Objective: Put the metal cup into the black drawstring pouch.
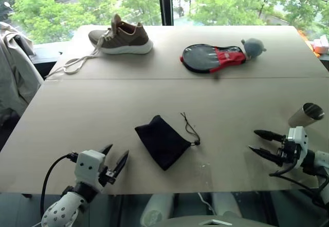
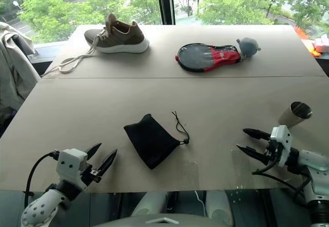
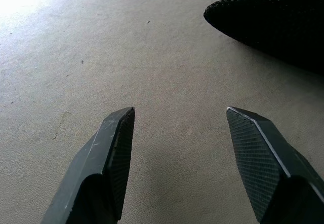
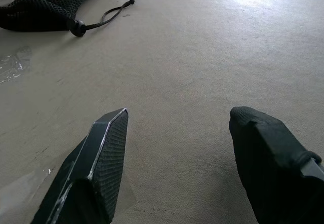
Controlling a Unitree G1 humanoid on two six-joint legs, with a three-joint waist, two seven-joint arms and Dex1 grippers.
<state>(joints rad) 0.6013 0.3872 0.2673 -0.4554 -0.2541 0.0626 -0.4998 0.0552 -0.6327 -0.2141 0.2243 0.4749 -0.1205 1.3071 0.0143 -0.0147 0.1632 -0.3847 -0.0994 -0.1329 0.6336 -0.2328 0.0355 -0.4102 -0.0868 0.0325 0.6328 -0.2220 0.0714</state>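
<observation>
- One small plain cylindrical cup of dull silvery-beige metal stands upright on the pale tabletop at your far right, its dark mouth turned up, just beyond the right gripper. Expect it to be rigid, light and smooth-walled, so likely to tip or slip; judge the best hold to be across the body near its middle, one finger on each side.
- One small soft matte black fabric drawstring pouch lies flat near the table's front centre, its thin black cord and toggle trailing from the neck on the side toward the cup. Expect it to be limp and to collapse under a push; you will probably need to pinch the neck edge to lift the mouth open. It is well apart from the cup.
- Two grippers, each with two black fingers: the left gripper hovers near the pouch's closed end with jaws spread and nothing between them; the right gripper likewise stands wide apart and empty, aimed across the table.
- Three other things rest at the far side: one brown low sneaker with loose pale laces, one black-and-red paddle-shaped case, and one small grey plush toy touching the case's end.
</observation>
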